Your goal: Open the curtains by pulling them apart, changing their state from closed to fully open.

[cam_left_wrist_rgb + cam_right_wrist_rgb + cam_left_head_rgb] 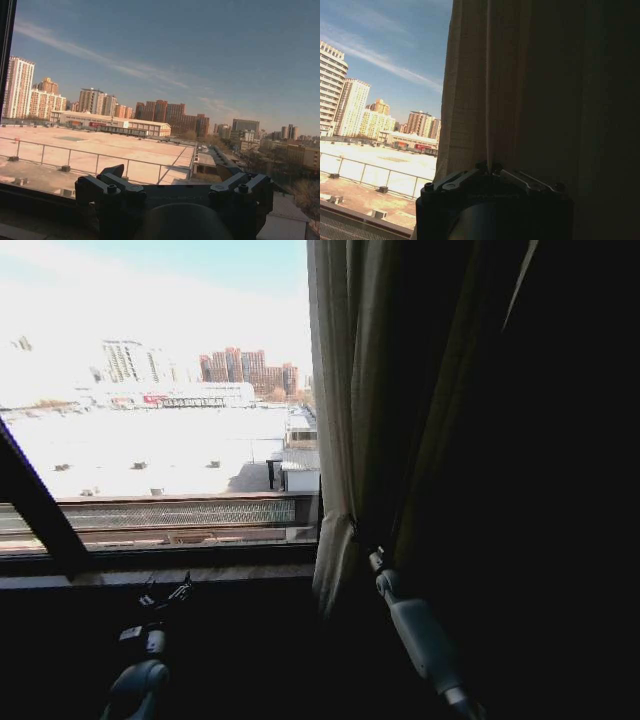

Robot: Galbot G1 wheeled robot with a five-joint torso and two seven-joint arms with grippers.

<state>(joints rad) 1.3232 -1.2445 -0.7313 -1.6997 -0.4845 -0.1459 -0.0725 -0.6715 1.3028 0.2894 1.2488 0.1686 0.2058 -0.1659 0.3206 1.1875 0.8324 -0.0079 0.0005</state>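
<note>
My left gripper (165, 595) hangs low at the left, just under the window sill (150, 562) and apart from any fabric. In my left wrist view its fingers (112, 187) stand spread wide with nothing between them, pointing out at the rooftop (100, 150) and the city blocks beyond the glass. A dark window frame bar (35, 505) slants across the lower left of the pane.

The window itself is uncovered across its left and middle. The curtains (360, 420) are gathered at the right side of the window, hanging in tall vertical pleats from the top of the head view down past the sill, their left edge lit by daylight and the rest in deep shadow.

My right gripper (372, 558) is at the lower part of that bunch, near sill height. In my right wrist view its fingers (465, 177) are drawn together on a fold of the curtains (520, 90), the cloth rising straight up from between the tips.
</note>
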